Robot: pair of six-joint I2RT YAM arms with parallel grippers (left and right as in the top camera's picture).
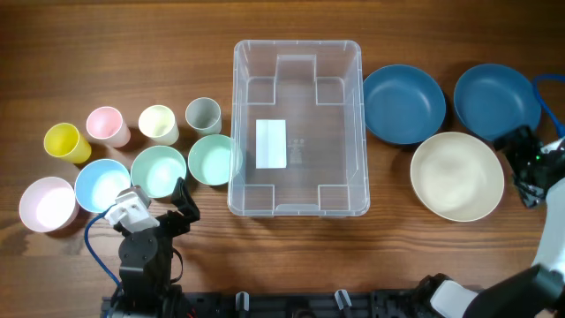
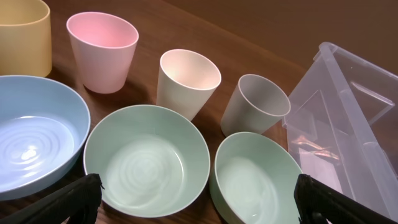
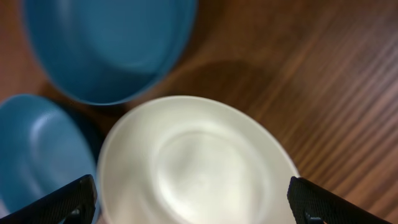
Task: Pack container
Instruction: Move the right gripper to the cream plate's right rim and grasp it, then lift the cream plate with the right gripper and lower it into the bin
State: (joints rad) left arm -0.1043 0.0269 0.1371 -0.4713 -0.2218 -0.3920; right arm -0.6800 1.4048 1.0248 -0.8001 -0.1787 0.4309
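Overhead: container sits mid-table, long axis running away from the arms, nothing in it but the white label on its base, so packing looks not yet begun. Left gripper hangs over the two mint bowls, fingers spread wide, holding nothing. Right gripper hangs over the cream bowl, also spread and not gripping anything. My read is that only the right arm is lining up a first pick. Suggest a rim pinch, one finger inside the wall and one outside, on the side away from the neighbours. The mint bowl nearest the container is just beside its wall and close to the grey cup, so it's tight there. The cream bowl crowds both blue bowls; take it from its open near edge. Bowls first, nested, then cups. Table is dark wood grain, flat, probably low friction, so bowls may skate if nudged. Nothing past the table edge shows.
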